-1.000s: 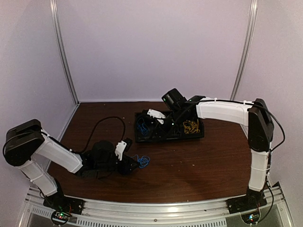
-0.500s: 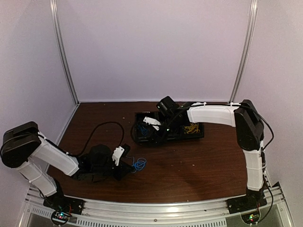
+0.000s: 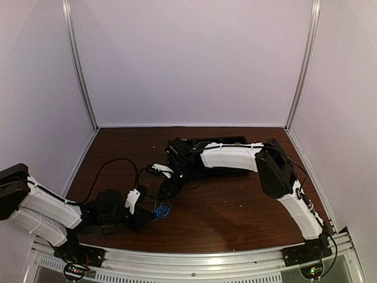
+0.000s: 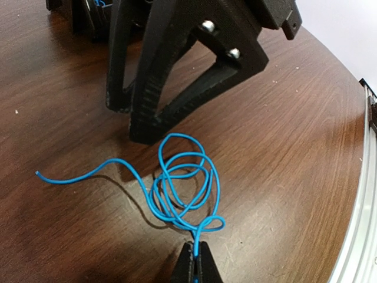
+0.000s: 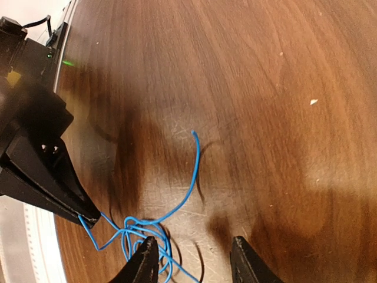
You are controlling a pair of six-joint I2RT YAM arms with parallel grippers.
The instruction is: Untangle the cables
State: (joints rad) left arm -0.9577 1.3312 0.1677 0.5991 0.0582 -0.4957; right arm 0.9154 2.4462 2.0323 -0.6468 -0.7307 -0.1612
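**Blue cable (image 4: 184, 197) pinched by the left gripper (image 4: 196, 260) near the table's front edge**

From my station I see a small loose coil of blue wire lying on the wooden table (image 3: 235, 200), close to the near edge and left of its middle. One free end runs out of the coil across the bare wood. My left gripper lies low along that near edge with its jaws clenched together. They are nipping a small loop at the coil's near side, which the left wrist view shows plainly.

My right gripper (image 5: 191, 259) reaches across from the far side and points down at the wood just beyond the coil. Its jaws stand apart and grasp nothing. One fingertip (image 5: 144, 259) sits over the edge of the coil, the other over bare wood, and a strand passes between them. I cannot tell whether the tips touch the wood.

A black tray (image 3: 235, 140) sits toward the far edge, mostly hidden behind the right arm, so I cannot make out its contents.
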